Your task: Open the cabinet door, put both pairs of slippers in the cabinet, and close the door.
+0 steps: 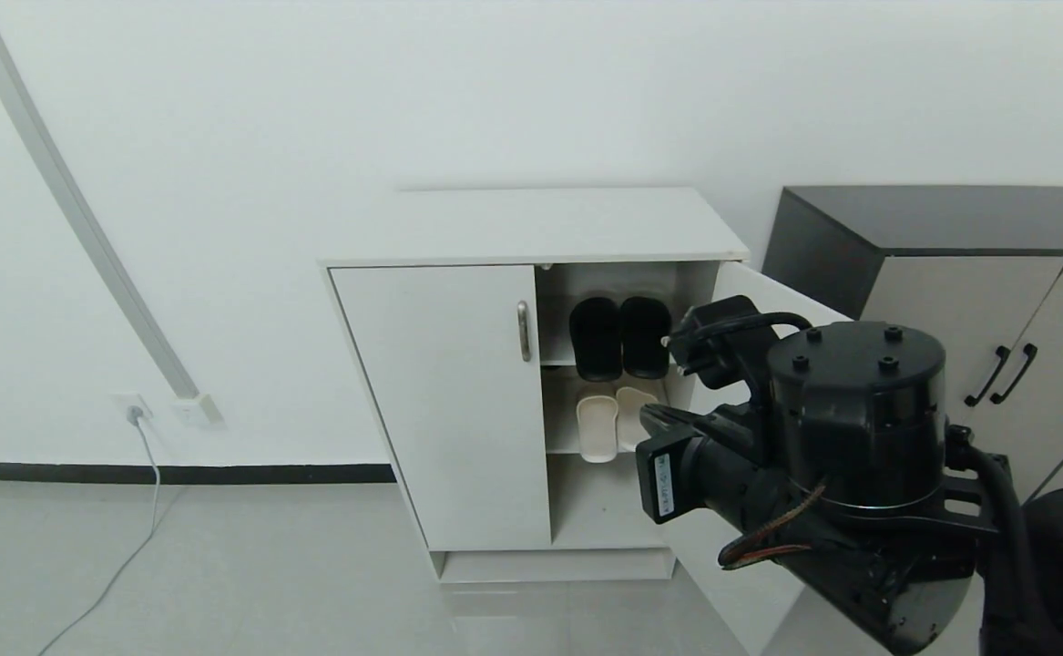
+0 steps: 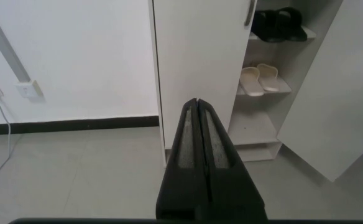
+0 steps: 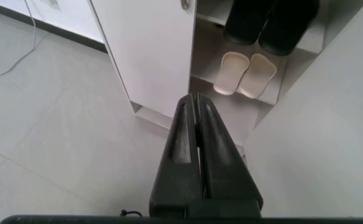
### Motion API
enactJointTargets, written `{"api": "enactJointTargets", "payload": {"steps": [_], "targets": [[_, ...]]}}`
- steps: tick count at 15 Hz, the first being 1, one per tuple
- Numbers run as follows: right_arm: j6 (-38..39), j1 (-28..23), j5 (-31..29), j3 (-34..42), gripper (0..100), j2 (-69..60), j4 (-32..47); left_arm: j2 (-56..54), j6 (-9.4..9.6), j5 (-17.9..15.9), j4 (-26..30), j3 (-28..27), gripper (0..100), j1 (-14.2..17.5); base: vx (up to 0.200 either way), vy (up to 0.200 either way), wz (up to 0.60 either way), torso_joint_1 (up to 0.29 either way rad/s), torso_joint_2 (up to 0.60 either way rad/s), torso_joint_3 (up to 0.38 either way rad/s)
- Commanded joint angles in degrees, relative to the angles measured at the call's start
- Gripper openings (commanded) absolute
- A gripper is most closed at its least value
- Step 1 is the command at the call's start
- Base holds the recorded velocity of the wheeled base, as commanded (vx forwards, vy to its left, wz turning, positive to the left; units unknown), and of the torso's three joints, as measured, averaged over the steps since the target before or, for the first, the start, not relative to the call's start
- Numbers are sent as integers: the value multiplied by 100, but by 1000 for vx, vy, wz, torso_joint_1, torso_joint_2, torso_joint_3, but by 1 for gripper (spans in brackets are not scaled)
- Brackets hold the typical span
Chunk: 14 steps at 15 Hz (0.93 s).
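I see the cabinet (image 1: 531,228) against the white wall. Its left door (image 1: 449,401) is closed, with a metal handle (image 1: 523,331) at its inner edge. The right door (image 2: 330,93) is swung wide open toward the robot. Both pairs of slippers are inside, in the right half. The black pair (image 1: 620,337) lies on the upper shelf, the two side by side and touching. The cream pair (image 1: 608,421) lies on the shelf just below, also side by side.

The left gripper (image 2: 197,102) hangs above the floor in front of the closed door, well apart from it. Its fingers are pressed together and hold nothing. The right gripper (image 3: 197,98) is above the floor near the open side, between the closed door and the open one. Its fingers are pressed together too, with nothing between them.

To the right stands a dark cabinet (image 1: 950,237). On the wall at the left there is a socket (image 1: 135,407), and a cable (image 1: 130,538) runs from it down over the floor.
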Motion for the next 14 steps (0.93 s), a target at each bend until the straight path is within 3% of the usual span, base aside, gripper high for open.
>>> {"api": "enactJointTargets", "payload": {"steps": [1, 9, 14], "targets": [[1, 3, -1, 1, 0, -7, -1, -2, 0, -2, -1, 0, 0, -1, 0, 0, 0, 203, -505, -310], [10, -85, -9, 1, 0, 20, -1, -2, 9, -2, -1, 0, 0, -1, 0, 0, 0, 226, -545, -317], [-34, -85, 17, 72, 0, 20, -1, 7, 9, -2, -1, 0, 0, -1, 0, 0, 0, 62, -129, -73]]}}
